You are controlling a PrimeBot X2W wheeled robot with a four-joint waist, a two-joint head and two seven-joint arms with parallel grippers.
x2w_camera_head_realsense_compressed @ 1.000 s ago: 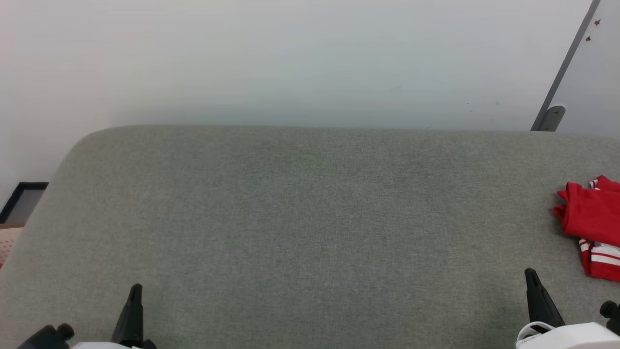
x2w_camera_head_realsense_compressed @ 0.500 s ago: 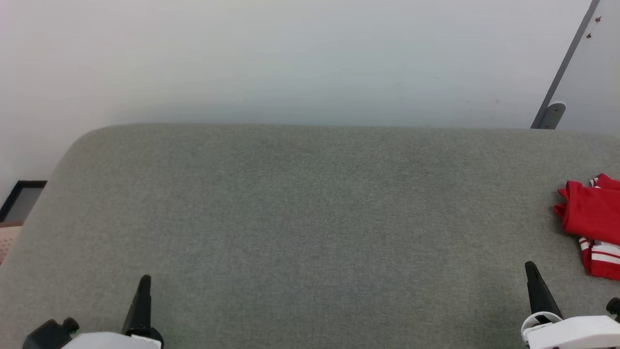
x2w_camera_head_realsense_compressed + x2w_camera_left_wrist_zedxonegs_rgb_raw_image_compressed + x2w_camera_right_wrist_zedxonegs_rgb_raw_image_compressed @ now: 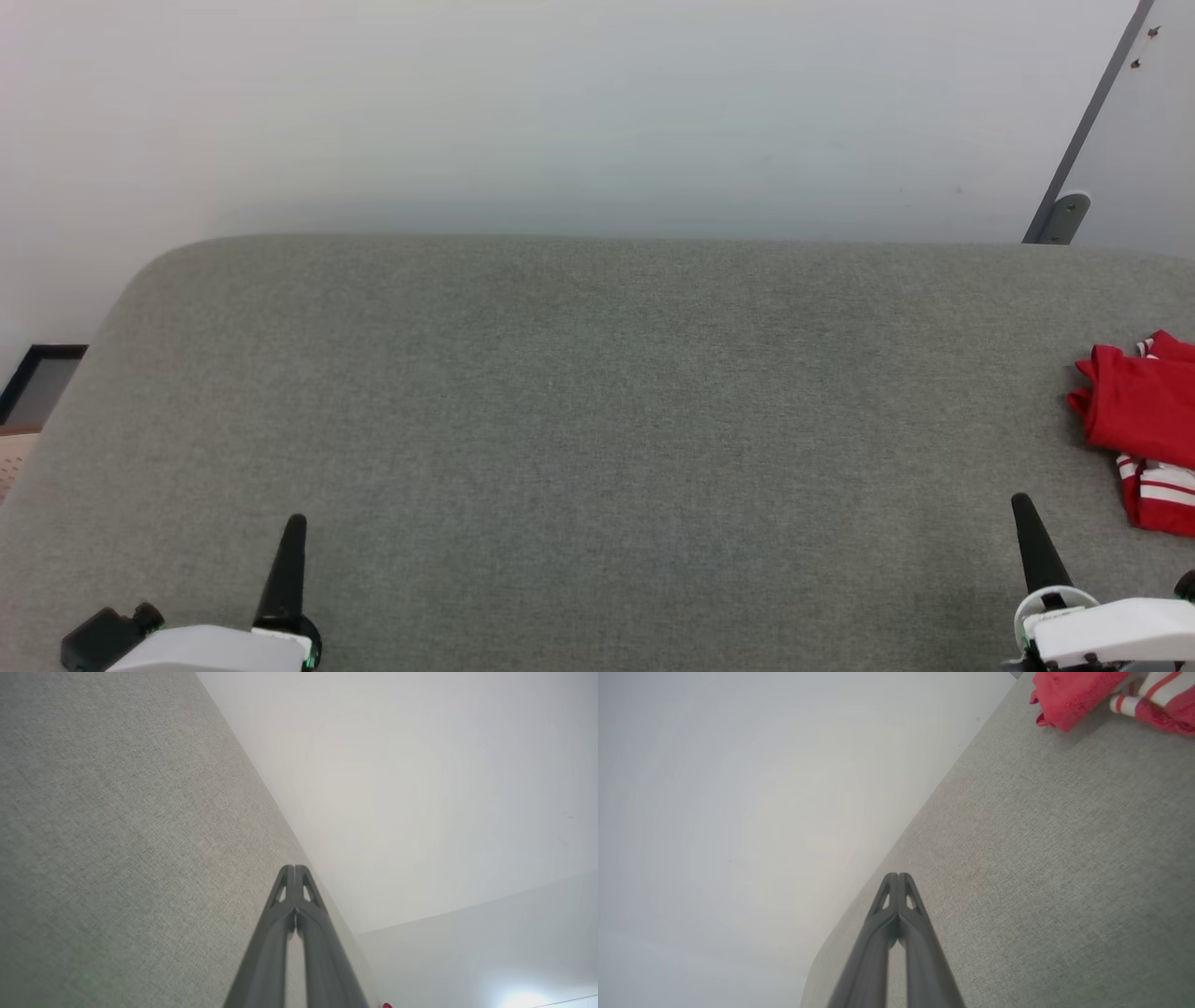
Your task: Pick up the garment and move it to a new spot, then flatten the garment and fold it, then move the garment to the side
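1. As its two fingers lie pressed together along their length, the left gripper (image 3: 293,532) (image 3: 294,870) is closed and holds nothing.
2. The right gripper (image 3: 1024,509) (image 3: 898,877) is the same: jaws closed tip to tip, with nothing between them.
3. Both point forward over a grey woven surface (image 3: 597,420) (image 3: 117,835) (image 3: 1064,858). The tips do not touch it.
4. The garment (image 3: 1139,415) (image 3: 1069,693) lies on the surface ahead of the right gripper's tips and to their right, near but clearly apart from them. It is well apart from the left gripper.
5. It is a folded red bundle with red-and-white striped trim on the side nearer the right gripper. The head view's edge cuts off its right part.
6. Beyond the surface's far edge, ahead of both grippers, stands a pale wall (image 3: 560,112).
7. A grey bar (image 3: 1088,131) slants up the wall ahead of the right gripper.
8. Off to the left of the left gripper, past the surface's rounded corner, sits a dark frame (image 3: 42,383).
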